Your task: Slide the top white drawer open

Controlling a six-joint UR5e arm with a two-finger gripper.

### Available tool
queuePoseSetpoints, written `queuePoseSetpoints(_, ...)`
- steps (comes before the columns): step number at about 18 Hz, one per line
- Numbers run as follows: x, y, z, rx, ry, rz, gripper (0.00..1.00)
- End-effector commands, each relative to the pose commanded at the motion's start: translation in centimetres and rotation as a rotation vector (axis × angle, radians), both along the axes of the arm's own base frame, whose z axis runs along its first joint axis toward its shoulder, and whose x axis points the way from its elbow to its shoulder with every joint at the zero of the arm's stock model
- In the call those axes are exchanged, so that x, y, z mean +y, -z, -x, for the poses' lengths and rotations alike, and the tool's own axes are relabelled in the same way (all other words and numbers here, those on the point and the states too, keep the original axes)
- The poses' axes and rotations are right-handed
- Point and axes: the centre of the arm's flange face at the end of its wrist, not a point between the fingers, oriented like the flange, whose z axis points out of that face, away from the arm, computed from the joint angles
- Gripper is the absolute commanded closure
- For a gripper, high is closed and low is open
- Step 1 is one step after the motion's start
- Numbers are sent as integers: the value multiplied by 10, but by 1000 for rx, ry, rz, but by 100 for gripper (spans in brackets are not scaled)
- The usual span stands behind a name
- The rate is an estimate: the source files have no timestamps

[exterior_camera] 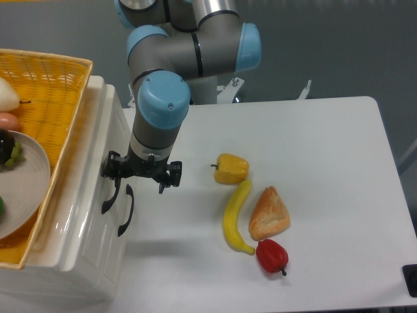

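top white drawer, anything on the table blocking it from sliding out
Nothing visible does. The table in front of the top white drawer is bare; the nearest item, the yellow pepper, lies well off to the side. The gripper is already at its handle.

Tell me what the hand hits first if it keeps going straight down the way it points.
Probably the top white drawer's handle: the hand points down with it just below one finger. Depth is unclear from this single view, so it could meet the table instead.
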Motion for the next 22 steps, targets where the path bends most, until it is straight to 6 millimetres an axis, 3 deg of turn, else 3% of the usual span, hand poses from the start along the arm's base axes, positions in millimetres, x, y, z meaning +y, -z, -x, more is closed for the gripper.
queuePoseSetpoints(12,1,9,-3,-22,0,8,0)
queuePoseSetpoints(22,-1,1,0,-47,-11,-27,0)
